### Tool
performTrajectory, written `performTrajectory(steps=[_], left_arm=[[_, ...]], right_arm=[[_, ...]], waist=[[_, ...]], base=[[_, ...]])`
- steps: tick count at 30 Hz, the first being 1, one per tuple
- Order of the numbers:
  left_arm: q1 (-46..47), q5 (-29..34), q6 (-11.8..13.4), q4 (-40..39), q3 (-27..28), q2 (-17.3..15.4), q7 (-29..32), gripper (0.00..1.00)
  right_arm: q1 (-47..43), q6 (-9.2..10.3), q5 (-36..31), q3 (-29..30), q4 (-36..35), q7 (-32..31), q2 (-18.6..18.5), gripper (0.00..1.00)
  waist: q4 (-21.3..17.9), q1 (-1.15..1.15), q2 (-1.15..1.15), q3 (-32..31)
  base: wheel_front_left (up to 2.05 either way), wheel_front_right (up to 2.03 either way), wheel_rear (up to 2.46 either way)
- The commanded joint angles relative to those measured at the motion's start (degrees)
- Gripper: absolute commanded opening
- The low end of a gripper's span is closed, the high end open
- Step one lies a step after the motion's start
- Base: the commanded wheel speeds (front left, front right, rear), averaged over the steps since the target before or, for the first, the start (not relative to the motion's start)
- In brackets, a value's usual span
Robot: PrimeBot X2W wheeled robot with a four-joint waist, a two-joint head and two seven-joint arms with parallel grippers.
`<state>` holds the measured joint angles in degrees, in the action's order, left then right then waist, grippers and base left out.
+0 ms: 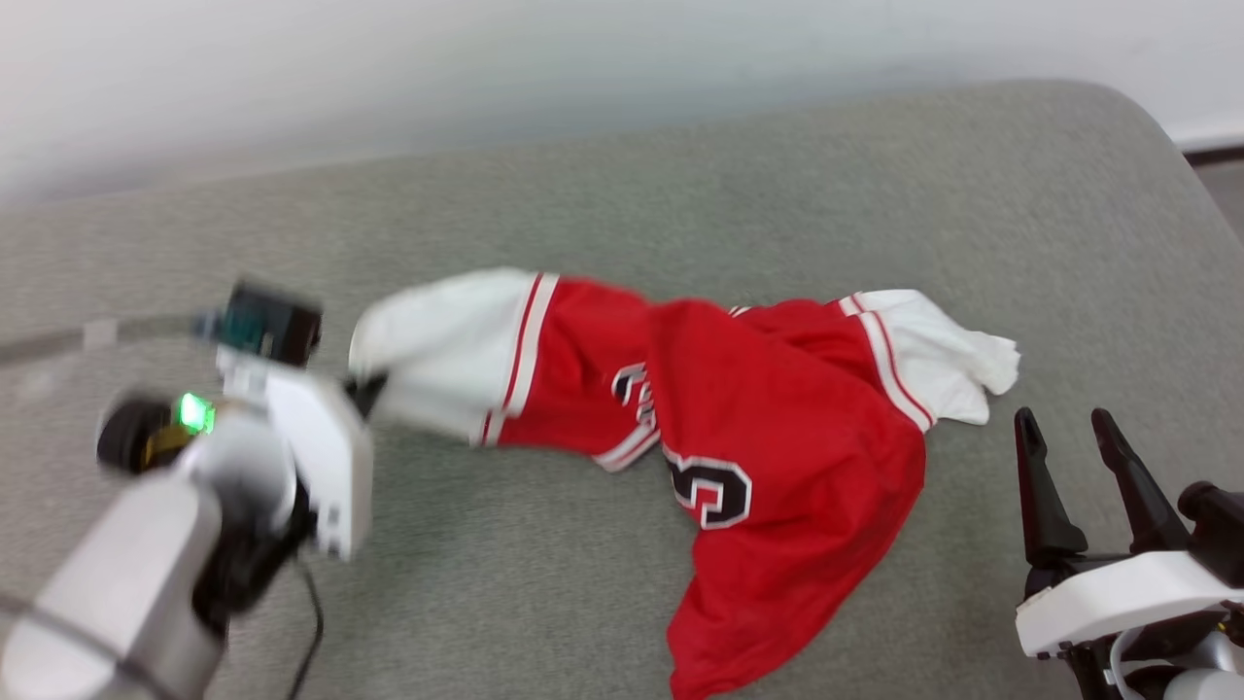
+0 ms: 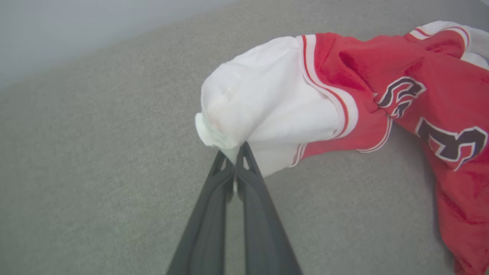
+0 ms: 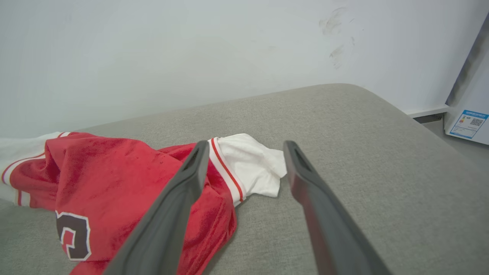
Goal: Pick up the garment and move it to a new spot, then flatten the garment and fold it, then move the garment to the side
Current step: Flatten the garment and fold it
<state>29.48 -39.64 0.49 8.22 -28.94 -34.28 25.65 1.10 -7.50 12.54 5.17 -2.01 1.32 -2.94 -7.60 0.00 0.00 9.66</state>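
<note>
- Left gripper point(image 1: 367, 389), nearest us at the lower left: its jaws are closed and pinch the cuff edge of the left sleeve point(image 1: 437, 350). The left wrist view confirms it, with both dark fingers point(image 2: 248, 179) pressed together and white cloth caught at the tips.
- Head view is blurred around that pinch. The sleeve looks slightly raised off the grey cushion point(image 1: 680, 194), though we cannot tell for certain.
- We find the garment point(image 1: 777, 418) crumpled at mid-cushion. Its long axis runs left to right, from the held sleeve to the far one, and a red flap trails toward us at lower centre.
- Right sleeve point(image 1: 943, 360) lies slack on the cushion, untouched.
- Right gripper point(image 1: 1069, 423) is at the lower right, jaws spread wide and holding nothing. The right sleeve sits just ahead of it and slightly to its left, apart from the tips.
- Judgement: to spread the shirt, we expect the right arm to take the right sleeve, being much the nearer.
- Count: one garment, two sleeves, two grippers, one of them gripping and one free.
</note>
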Motion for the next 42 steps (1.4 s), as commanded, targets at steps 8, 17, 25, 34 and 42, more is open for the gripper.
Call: performTrajectory(steps=[8, 17, 25, 34, 42], left_arm=[[-21.7, -6.6, 7.0, -4.2, 4.0, -0.3, -5.7, 0.0], [-28.1, -8.8, 8.2, -1.1, 5.9, 4.5, -14.4, 1.0], [-27.3, -2.5, 11.7, -4.9, 8.1, 6.3, -27.4, 1.0], [-26.3, 5.6, 16.4, -12.3, 7.9, 7.1, -36.5, 1.0], [-25.4, 9.4, 18.8, -17.9, 6.6, 7.1, -37.2, 1.0]], right_arm=[[-2.6, 0.02, -0.3, 1.3, -2.1, -2.5, 0.1, 1.0], [-4.4, 0.02, -0.6, 1.8, -3.6, -4.9, 0.1, 1.0], [-6.5, 0.02, 0.5, 3.6, -3.9, -8.9, 0.1, 1.0], [-5.2, 0.02, 3.5, 4.4, 1.2, -24.9, -1.9, 1.0], [0.1, 0.02, 8.2, -0.7, 6.0, -37.5, -6.6, 1.0]], waist=[[4.6, 0.0, 0.0, -4.3], [5.2, 0.0, 0.0, -7.2], [5.3, 0.0, 0.0, -9.3], [6.6, 0.0, 0.0, -9.3], [9.5, 0.0, 0.0, -6.7]], base=[[0.0, 0.0, 0.0], [0.0, 0.0, 0.0], [0.0, 0.0, 0.0], [0.0, 0.0, 0.0], [0.0, 0.0, 0.0]])
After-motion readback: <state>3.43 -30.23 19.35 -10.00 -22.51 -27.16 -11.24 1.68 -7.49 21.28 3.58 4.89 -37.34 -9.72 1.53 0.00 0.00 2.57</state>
